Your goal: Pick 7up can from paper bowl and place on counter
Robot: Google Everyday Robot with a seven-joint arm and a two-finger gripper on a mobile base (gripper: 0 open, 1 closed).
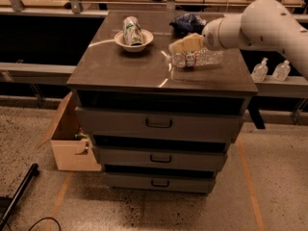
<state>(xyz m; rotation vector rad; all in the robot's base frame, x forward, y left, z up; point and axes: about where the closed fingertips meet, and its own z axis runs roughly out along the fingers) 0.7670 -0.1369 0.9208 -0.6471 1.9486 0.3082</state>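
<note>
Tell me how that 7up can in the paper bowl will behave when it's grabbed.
The 7up can leans in the paper bowl, so it may tip or roll when touched. The paper bowl looks light and could slide on the glossy counter. The gripper hovers by the water bottle, right of the can.
</note>
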